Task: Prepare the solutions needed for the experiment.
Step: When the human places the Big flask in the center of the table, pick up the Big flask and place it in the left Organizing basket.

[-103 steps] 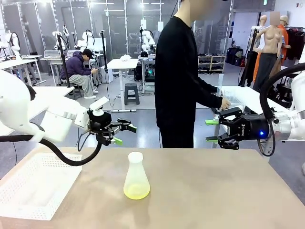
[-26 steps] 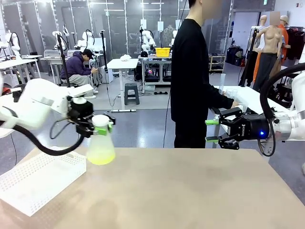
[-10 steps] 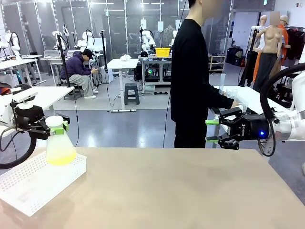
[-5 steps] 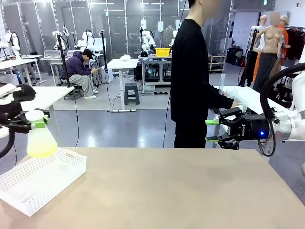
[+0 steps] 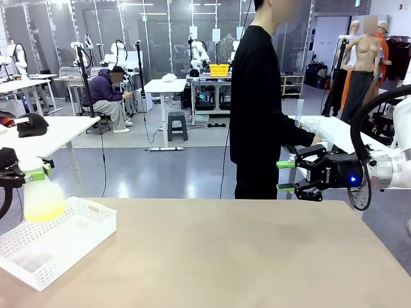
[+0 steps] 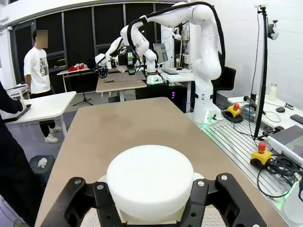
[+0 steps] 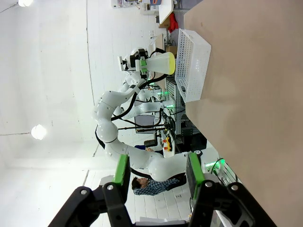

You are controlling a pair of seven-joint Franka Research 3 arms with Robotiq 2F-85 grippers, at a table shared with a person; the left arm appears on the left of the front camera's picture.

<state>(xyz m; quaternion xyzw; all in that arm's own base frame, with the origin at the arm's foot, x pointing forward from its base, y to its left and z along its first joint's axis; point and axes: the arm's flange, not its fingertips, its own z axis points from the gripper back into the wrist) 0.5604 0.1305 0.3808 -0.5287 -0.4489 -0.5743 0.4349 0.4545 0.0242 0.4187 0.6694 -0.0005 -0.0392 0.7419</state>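
Solutions (image 5: 43, 208), a shallow yellow-green layer in the bottom of the frosted flask (image 5: 40, 192), now hang above the white basket (image 5: 70, 234) at the left end of my bench (image 5: 244, 256); a second ago the flask was nearer the basket's middle, and earlier it stood out on the bare bench. That tells me I have carried it clear of the work area, and setting it down in the basket looks like my next step. My left tool (image 5: 26, 172) is clamped narrow on the flask's neck just under the white cap (image 6: 149, 179), so the liquid sits directly below it. My right tool (image 5: 286, 176) holds nothing, jaws partly spread, well apart across the bench.
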